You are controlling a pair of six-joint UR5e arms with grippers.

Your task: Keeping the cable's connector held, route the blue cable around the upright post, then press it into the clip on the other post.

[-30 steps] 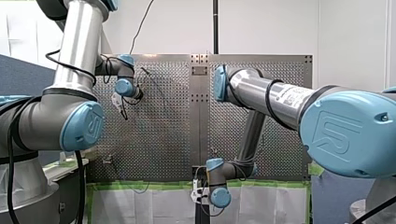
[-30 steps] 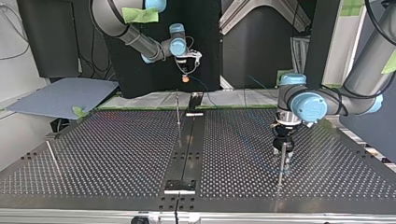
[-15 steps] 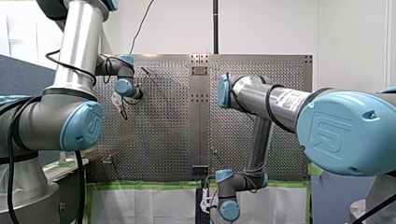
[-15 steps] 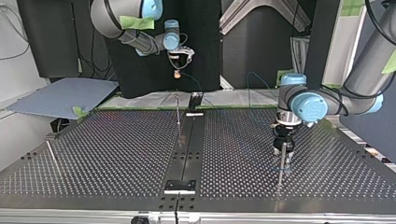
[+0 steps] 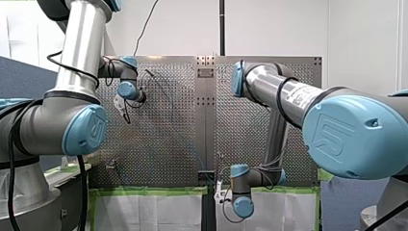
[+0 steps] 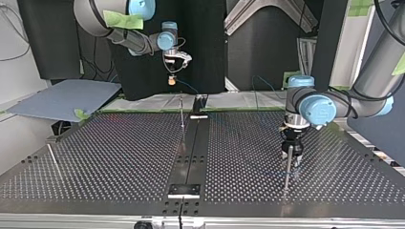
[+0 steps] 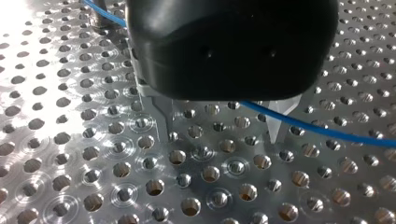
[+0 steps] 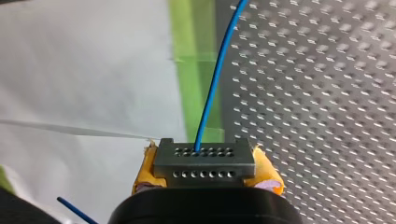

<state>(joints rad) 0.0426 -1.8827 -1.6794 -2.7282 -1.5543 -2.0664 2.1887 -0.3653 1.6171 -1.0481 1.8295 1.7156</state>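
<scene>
My right gripper (image 8: 205,179) is shut on a grey connector block (image 8: 205,161), gripped between its yellow pads. The blue cable (image 8: 212,93) leaves the block's top and runs ahead over the perforated table. In the top view that gripper (image 6: 171,76) hangs above the table's far edge, left of centre. My left gripper (image 6: 291,153) stands low over the plate at the right, beside a thin upright post (image 6: 286,174). Its metal fingers (image 7: 164,122) are open, and the blue cable (image 7: 336,132) crosses just under them.
A second thin post (image 6: 182,114) rises near the dark centre strip (image 6: 191,157) of the table. A short peg (image 6: 53,160) leans at the top view's left. Green tape and white sheeting (image 5: 144,207) border the near edge in the front view.
My right arm has carried the connector toward the top view's left, and in the front view to the right. My left gripper has stayed by its post.
</scene>
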